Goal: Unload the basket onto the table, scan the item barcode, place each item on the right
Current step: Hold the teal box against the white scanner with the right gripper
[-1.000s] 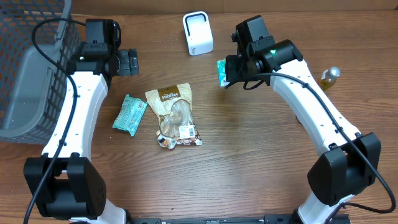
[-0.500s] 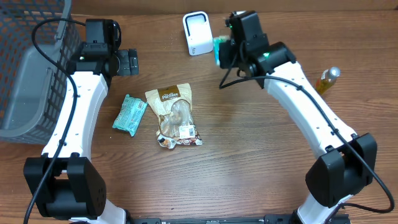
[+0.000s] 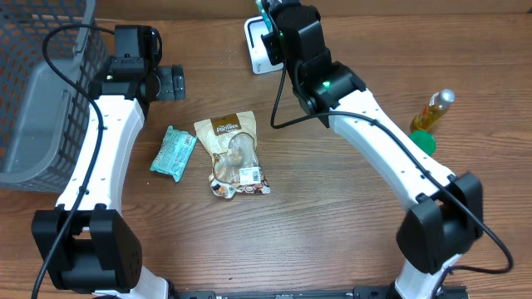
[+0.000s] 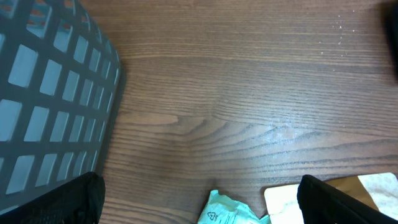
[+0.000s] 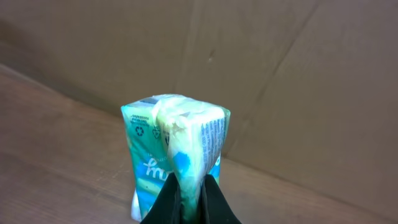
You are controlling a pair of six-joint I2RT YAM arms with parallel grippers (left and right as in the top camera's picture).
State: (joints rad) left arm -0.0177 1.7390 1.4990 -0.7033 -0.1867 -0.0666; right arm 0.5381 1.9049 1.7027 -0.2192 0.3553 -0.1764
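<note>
Table (image 3: 332, 232): 1 loose pack (image 3: 173, 153), 1 held pack (image 5: 177, 143) in R pincer (image 5: 189, 190); L pincer (image 3: 173, 81) wide.

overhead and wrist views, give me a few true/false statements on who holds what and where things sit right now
1. The right fingers are shut on a teal pack. True.
2. The left fingers grip the snack bag. False: they stand open with nothing between them, and the bag lies flat on the table.
3. A second teal pack lies on the table just left of the snack bag. True.
4. The bottle stands inside the basket. False: it is on the table at the right side, and the basket is at the left edge.
</note>
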